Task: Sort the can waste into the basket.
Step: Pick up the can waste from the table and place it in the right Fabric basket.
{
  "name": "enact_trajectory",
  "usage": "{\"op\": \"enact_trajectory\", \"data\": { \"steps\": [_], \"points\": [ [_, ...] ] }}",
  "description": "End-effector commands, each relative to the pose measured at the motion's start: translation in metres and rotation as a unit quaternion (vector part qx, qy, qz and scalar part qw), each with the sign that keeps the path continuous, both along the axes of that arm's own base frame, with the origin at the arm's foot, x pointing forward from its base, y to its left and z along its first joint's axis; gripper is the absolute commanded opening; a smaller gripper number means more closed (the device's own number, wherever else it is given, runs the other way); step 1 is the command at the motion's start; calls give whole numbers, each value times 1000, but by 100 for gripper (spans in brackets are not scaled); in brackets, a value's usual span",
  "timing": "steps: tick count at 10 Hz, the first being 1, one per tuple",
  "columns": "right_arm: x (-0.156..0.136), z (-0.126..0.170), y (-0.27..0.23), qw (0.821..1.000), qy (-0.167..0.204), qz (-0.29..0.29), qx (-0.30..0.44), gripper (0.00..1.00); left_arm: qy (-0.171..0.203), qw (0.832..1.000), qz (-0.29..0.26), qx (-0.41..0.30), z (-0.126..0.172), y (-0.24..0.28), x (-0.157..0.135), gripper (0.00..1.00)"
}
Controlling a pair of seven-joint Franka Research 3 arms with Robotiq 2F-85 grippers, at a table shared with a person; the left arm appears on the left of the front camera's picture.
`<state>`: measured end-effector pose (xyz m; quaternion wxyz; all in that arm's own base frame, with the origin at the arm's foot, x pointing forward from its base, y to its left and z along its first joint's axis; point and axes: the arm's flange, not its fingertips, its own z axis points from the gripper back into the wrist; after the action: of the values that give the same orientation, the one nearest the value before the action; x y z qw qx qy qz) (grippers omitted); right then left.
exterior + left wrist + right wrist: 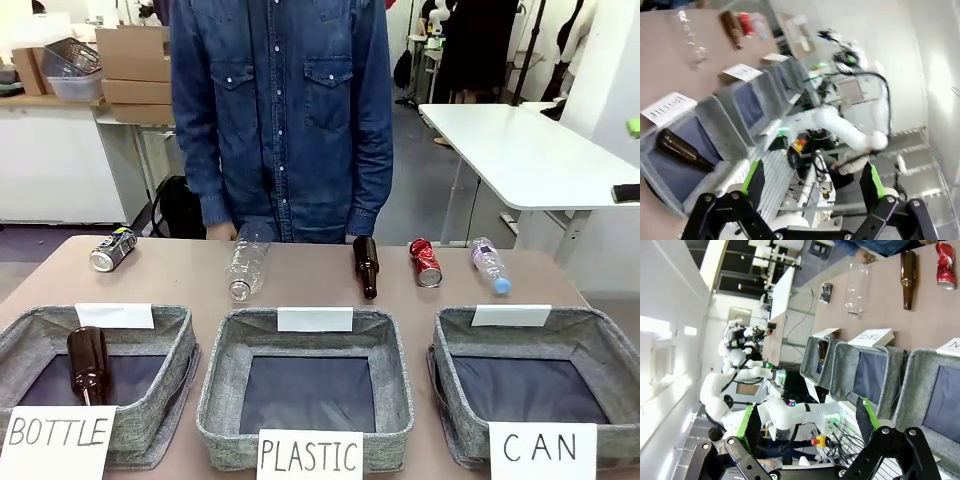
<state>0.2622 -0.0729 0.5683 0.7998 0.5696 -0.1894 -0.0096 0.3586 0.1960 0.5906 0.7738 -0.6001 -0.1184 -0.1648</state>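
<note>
Grey cloth baskets sit in a row at the near edge of the table. In the front view, the CAN basket (455, 338) is the one on my right, and I see nothing inside it. Each one has a card so I know what goes where. The red can (426, 262) lies on its side at the far edge, just past that basket. The dark can (112, 249) lies far off on the left, so I think it needs a long trip across. A brown bottle (366, 266) and a clear bottle lie between them. They are not mine to move. A person stands behind the table, hands kept back, I guess to give me room.

From the left wrist view, the left gripper (814, 175) hangs off the table's side with its jaws wide apart and nothing between them. The red can (745, 23) is far away at the top.

From the right wrist view, the right gripper (807, 415) also has its jaws wide apart and holds nothing. The red can (945, 265) is closer to this arm.
</note>
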Motion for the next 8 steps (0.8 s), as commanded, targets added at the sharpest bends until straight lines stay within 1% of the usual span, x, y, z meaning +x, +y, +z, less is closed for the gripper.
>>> {"op": "enact_trajectory", "data": {
  "steps": [1,2,3,4,5,6,7,8],
  "points": [
    [3,1,2,1000,-17,2,8,100,80,990,19,119,14,-43,55,100],
    [3,1,2,1000,-17,2,8,100,101,977,51,180,8,-69,86,100],
    [3,1,2,1000,-17,2,8,100,121,964,72,225,-1,-91,117,100],
    [3,1,2,1000,-17,2,8,100,130,947,97,279,-12,-107,146,100],
    [3,1,2,1000,-17,2,8,100,106,927,120,341,-26,-123,177,100],
    [3,1,2,1000,-17,2,8,100,38,883,169,437,-39,-131,198,100],
    [3,1,2,1000,-17,2,8,100,-3,847,156,507,-54,-134,215,100],
    [3,1,2,1000,-17,2,8,100,-38,809,163,563,-67,-132,227,100]
  ]
}}
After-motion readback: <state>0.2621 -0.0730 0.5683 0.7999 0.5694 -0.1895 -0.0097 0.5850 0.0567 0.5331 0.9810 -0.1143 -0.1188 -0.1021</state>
